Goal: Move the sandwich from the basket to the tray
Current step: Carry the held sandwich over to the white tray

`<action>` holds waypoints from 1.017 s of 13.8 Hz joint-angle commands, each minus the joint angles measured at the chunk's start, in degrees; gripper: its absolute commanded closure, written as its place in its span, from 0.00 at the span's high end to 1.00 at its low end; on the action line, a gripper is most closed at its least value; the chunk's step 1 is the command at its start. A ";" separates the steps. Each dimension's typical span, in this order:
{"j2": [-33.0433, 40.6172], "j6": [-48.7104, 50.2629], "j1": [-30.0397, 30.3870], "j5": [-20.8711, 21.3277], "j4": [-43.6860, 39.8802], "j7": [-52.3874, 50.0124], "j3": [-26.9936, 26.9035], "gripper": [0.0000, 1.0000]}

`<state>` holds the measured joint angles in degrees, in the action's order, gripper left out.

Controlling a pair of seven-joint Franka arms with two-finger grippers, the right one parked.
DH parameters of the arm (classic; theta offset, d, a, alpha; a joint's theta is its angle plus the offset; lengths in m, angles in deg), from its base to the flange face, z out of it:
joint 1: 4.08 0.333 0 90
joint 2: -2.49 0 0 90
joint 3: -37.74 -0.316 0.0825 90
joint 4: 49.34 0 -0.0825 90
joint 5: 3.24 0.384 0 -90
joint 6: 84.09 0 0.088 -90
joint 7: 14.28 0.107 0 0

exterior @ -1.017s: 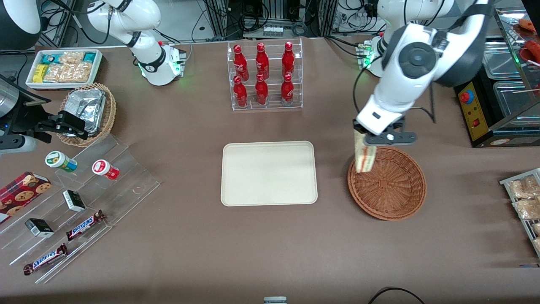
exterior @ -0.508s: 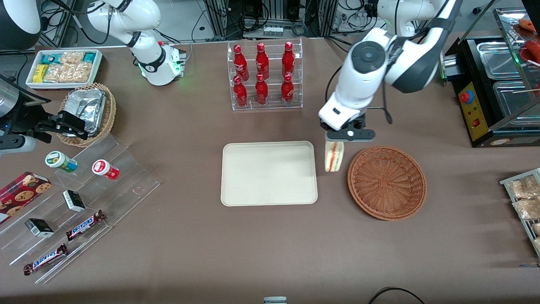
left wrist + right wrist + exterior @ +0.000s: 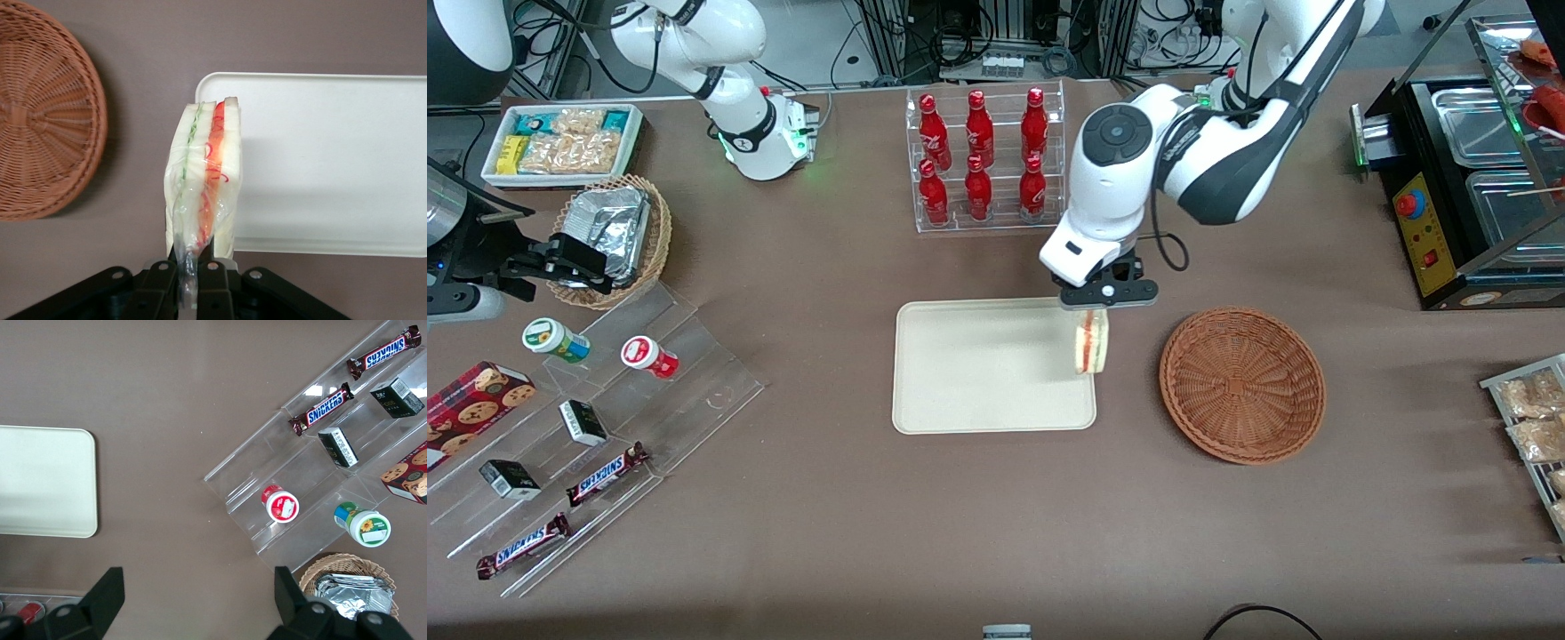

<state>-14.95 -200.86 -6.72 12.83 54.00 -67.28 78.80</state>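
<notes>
Above the tray's (image 3: 978,373) edge nearest the basket (image 3: 1242,384), gripper (image 3: 1104,300) clamped on the clear wrapping at the top of the sandwich (image 3: 1090,344), fingers (image 3: 162,283) pinched together on the plastic. Sandwich hanging upright in the air from that pinch, clear of the tray surface, cut edge with red and green filling turned toward the front camera, its shadow falling on the cream tray below. In the wrist view, sandwich (image 3: 204,179) hanging over the tray's (image 3: 333,160) rounded corner, part over the tray and part over the brown tabletop, with the basket (image 3: 40,117) apart from the tray and holding nothing. Farther from the front camera than the tray, a clear rack of red bottles (image 3: 983,160). Toward the parked arm's end of the table from the tray, a tiered clear stand with candy bars (image 3: 605,476) and small tubs (image 3: 648,356), and a deeper tan basket of foil packets (image 3: 609,233).
</notes>
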 commanded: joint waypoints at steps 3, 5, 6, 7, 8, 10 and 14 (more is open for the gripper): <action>-7.69 0.15 0.09 5.19 -4.72 -3.95 2.62 0.00; -10.06 -2.74 -0.34 5.72 -5.42 -3.60 2.89 0.00; -11.38 -3.11 -0.35 6.95 -5.94 -3.51 3.15 0.00; -12.87 -3.20 -0.35 8.44 -6.91 -3.95 4.46 0.00; -14.37 -3.20 -0.35 9.15 -8.13 -4.65 5.08 0.00; -16.57 -3.28 -0.43 12.56 -8.85 -6.75 5.26 0.00; -20.44 -3.29 -1.75 20.65 -9.11 -12.90 6.05 0.00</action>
<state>-32.40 -204.60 -7.54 29.54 47.07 -76.41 83.99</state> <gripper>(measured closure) 0.899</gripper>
